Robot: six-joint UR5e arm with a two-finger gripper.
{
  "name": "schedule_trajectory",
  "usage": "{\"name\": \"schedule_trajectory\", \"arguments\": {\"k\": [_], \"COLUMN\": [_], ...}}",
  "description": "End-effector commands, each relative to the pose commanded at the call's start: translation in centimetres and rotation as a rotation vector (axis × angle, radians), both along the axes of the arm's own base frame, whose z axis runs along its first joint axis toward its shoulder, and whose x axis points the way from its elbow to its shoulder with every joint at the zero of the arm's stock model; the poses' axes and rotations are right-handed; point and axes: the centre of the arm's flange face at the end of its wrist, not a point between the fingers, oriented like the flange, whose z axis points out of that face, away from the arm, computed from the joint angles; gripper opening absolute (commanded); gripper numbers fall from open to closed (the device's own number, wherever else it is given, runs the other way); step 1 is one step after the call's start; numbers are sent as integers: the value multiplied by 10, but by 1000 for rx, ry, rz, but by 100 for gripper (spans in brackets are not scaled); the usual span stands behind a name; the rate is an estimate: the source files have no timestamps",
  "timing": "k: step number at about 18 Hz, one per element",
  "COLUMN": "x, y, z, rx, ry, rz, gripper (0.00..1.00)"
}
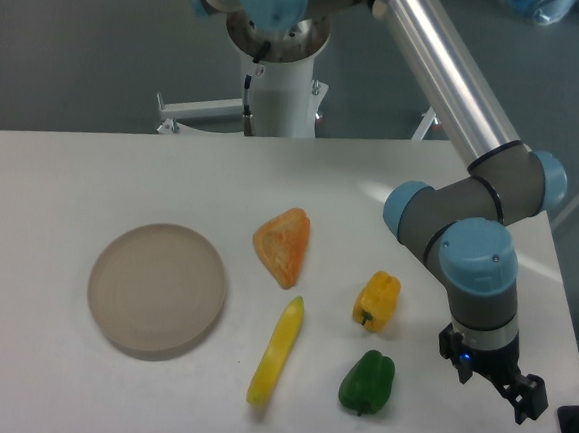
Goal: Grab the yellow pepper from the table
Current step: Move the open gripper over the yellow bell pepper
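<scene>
The yellow pepper point(376, 301) lies on the white table point(72, 169), right of centre, a stubby lobed piece with its short stem toward the front. My gripper point(490, 375) hangs over the table's front right area, to the right of the pepper and a little nearer the front edge, well apart from it. Its black fingers point(530, 400) stand spread, so it is open with nothing between them.
A green pepper point(367, 382) lies just in front of the yellow one. A long thin pale-yellow piece point(276, 351) and an orange wedge point(283, 244) lie to the left. A round beige plate point(157, 288) sits further left. The table's right edge is close to the gripper.
</scene>
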Motion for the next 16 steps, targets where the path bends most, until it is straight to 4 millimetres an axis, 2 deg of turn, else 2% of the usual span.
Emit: {"name": "schedule_trajectory", "arguments": {"k": [4,11,13,16], "x": [0,12,20,21], "y": [0,-12,-26,-57], "z": [0,20,26,43], "rx": [2,5,-10,-33], "ry": [-2,-1,-19,-94], "rz": [2,5,11,39], "gripper": [100,100,100,100]}}
